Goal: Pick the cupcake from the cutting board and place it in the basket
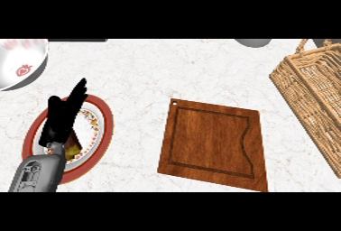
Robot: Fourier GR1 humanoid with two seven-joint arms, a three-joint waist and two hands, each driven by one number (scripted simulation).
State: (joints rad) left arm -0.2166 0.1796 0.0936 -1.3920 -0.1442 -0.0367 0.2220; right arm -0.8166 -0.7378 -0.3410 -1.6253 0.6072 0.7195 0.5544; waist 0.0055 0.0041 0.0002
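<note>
Left hand (61, 118) at view's left, over red-rimmed plate (101, 118), fingers straight and apart, pointing up, holding nothing. Grey forearm enters from lower left. Something yellowish just visible on plate under hand; cannot tell what. Wooden cutting board (213, 142) at centre of marble counter (153, 67), top bare. Cupcake nowhere visible. Wicker basket (313, 97) at right edge, well apart from board. White bowl with strawberry print (23, 61) at upper left. Right hand out of view.

before us the white marbled tabletop (146, 67) carries a wooden cutting board (213, 142) at centre, a red-rimmed plate (100, 122) at left, a wicker basket (313, 103) at right, a white bowl (23, 61) top left.
</note>
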